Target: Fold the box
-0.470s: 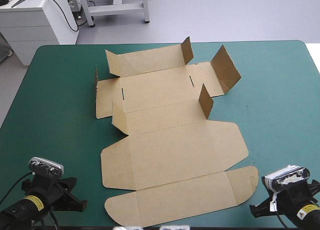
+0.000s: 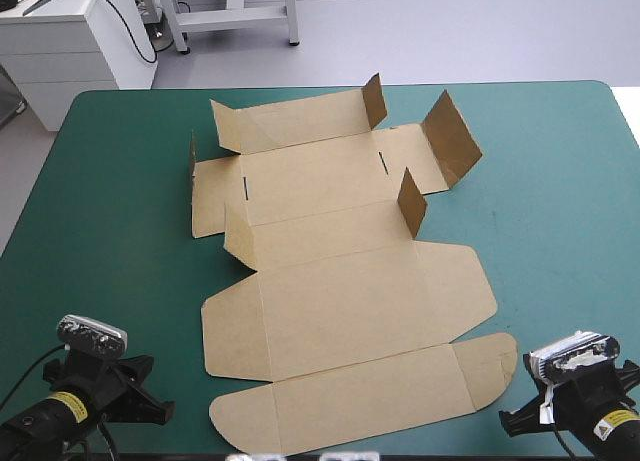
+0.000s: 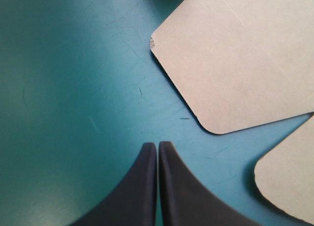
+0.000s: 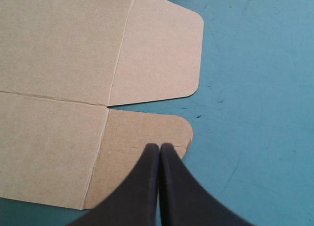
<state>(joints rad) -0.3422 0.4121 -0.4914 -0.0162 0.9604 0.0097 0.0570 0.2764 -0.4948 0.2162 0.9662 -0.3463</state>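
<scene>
I see the box (image 2: 340,281) lying opened out in the middle of the desk (image 2: 560,181). Its near panels lie flat and a few far flaps stand up. My left end effector (image 3: 157,145) has its fingers pressed together over the bare teal-green cover by the desk's near edge, close to a rounded corner of the box but apart from it. My right end effector (image 4: 159,146) also has its fingers together, with the tips over the box's near right corner. They do not touch the board.
</scene>
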